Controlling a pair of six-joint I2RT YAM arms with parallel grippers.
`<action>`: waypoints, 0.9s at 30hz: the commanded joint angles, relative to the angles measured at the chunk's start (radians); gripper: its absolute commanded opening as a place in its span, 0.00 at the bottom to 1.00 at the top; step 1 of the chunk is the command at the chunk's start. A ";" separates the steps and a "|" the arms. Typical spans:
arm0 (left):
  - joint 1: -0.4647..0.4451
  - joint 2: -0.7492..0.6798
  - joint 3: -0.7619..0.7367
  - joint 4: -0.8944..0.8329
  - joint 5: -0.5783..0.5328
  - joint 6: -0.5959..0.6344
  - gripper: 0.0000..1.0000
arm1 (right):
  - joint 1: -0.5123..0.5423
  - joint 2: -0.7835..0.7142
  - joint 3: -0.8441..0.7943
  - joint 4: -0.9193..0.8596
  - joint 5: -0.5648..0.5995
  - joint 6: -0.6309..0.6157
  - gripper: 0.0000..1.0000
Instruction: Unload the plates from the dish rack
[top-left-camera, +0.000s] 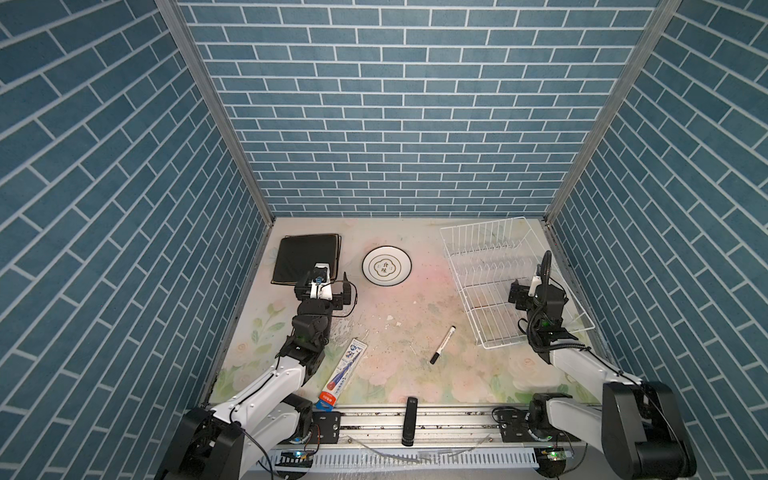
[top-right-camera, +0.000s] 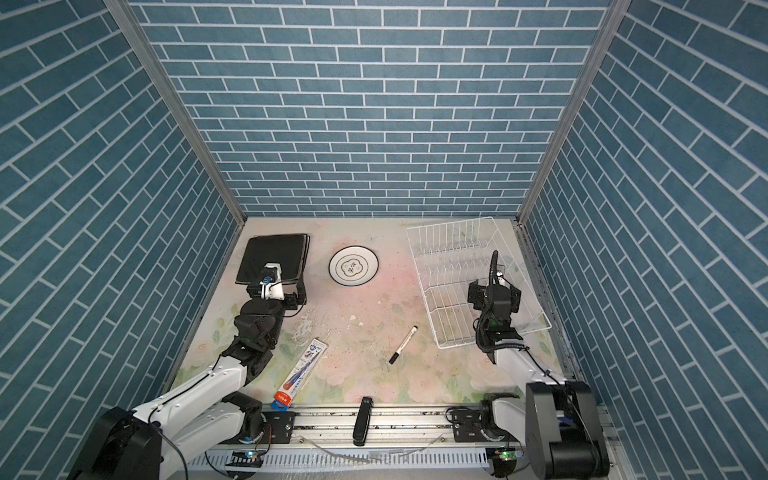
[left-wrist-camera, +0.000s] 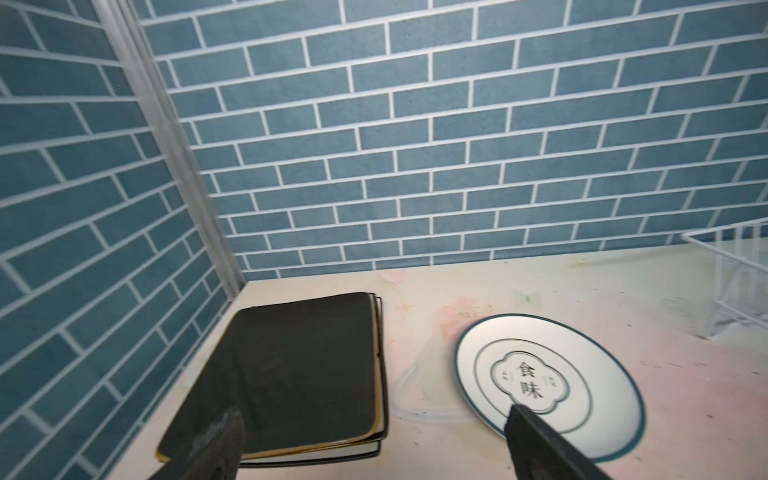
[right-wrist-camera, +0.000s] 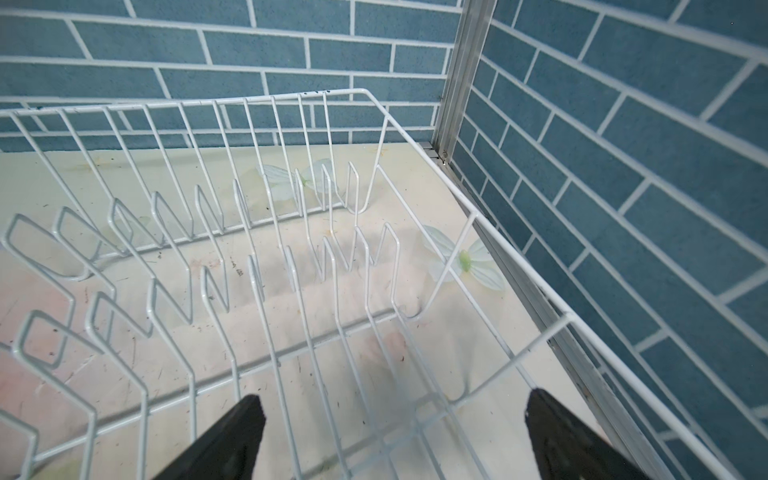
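The white wire dish rack (top-left-camera: 478, 222) (top-right-camera: 449, 222) stands at the back right, and its prongs (right-wrist-camera: 208, 101) are bare. My right gripper (right-wrist-camera: 395, 399) (top-left-camera: 537, 282) hangs open over the rack's near right part, with only wire between its fingers. A stack of square plates with a black one on top (top-left-camera: 305, 257) (top-right-camera: 272, 257) (left-wrist-camera: 291, 374) lies at the back left. Beside it lies a round white plate (top-left-camera: 386, 266) (top-right-camera: 354, 266) (left-wrist-camera: 548, 382) with dark rings. My left gripper (left-wrist-camera: 374, 415) (top-left-camera: 323, 271) is open above the stack's near right corner and holds nothing.
A black marker (top-left-camera: 442, 345) lies mid-table, near the rack's front corner. A toothpaste box (top-left-camera: 343, 370) lies by the left arm. A black bar-shaped object (top-left-camera: 409, 419) rests on the front rail. Blue brick walls close in the left, back and right sides.
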 joint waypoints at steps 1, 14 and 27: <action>0.002 -0.051 -0.056 0.116 -0.187 0.106 1.00 | -0.010 0.048 -0.019 0.176 0.010 -0.065 0.99; 0.110 0.030 -0.156 0.211 -0.151 -0.020 1.00 | -0.042 0.155 -0.063 0.320 -0.184 -0.059 0.99; 0.243 0.311 -0.120 0.362 0.003 -0.044 1.00 | -0.061 0.293 -0.062 0.437 -0.175 -0.036 0.99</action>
